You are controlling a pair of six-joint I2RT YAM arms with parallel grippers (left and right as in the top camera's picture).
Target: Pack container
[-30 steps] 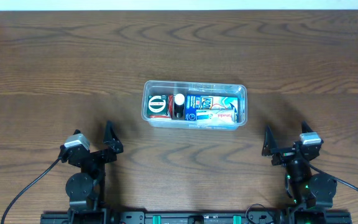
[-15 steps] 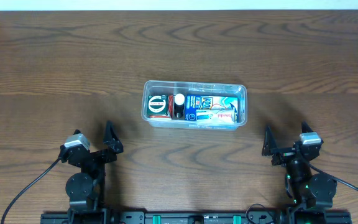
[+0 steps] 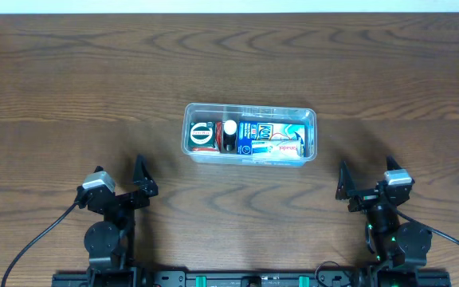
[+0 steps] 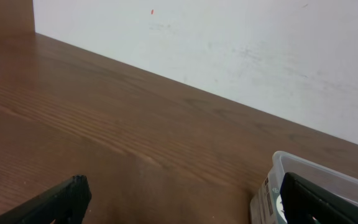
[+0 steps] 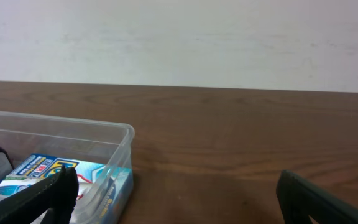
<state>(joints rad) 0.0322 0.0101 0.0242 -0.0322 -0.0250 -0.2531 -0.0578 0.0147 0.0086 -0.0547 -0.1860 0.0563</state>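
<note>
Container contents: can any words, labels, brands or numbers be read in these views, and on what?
Blue and white box in the container: print visible, too small and blurred to read.
Round black-and-white label: no letters legible.
No other text in any view.

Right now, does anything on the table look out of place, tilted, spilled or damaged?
Nothing stands out. The container sits flat on the table, its items all inside, nothing spilled or visibly damaged. The left end effector and right end effector are open, empty and apart from it.
</note>
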